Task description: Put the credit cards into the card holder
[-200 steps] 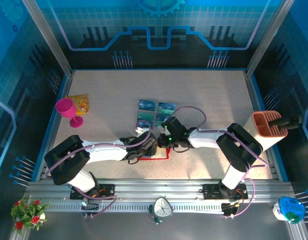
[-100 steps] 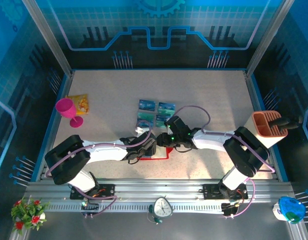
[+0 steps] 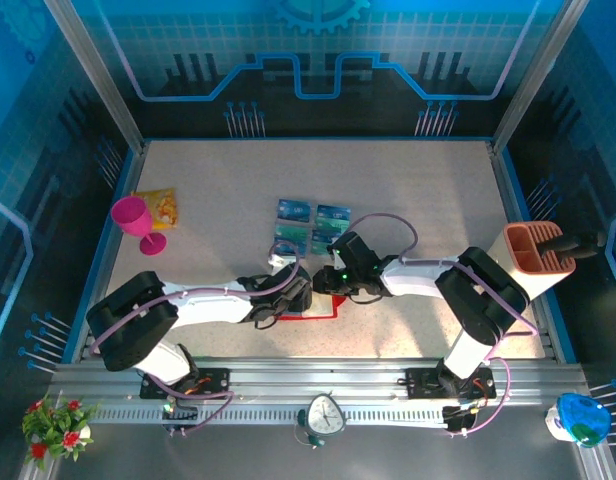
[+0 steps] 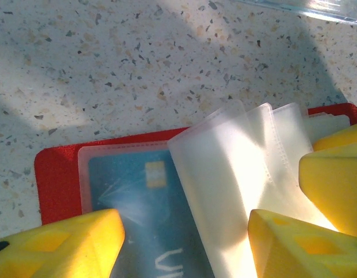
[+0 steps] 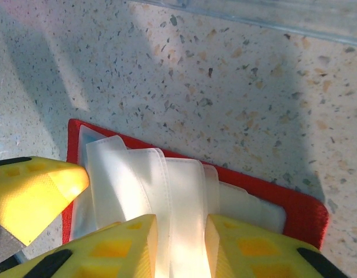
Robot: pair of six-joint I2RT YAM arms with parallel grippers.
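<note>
The card holder (image 4: 57, 179) lay open and flat between the two claws; its clear pockets (image 4: 236, 150) stood up in a loose fan. One blue card (image 4: 132, 197) sat inside a pocket. The other credit cards (image 3: 310, 224) lay in a little group just behind the card holder, apart from it.

The left gripper (image 4: 184, 231) was spread wide over the card holder. The right gripper (image 5: 179, 229) had its jaws close together with the clear pockets between them; I could not tell if it was squeezing them.

The pockets looked bendy, so they might flop shut if let go; then no card could go in. Both claws were crowded over the card holder and might bump each other. A pull on the pockets might drag the card holder along; the blue card might slide out.

Yellow fingers (image 4: 57, 243) covered the near side of the card holder. The blue card's letters were cut off. From above, the claws hid most of the card holder.
</note>
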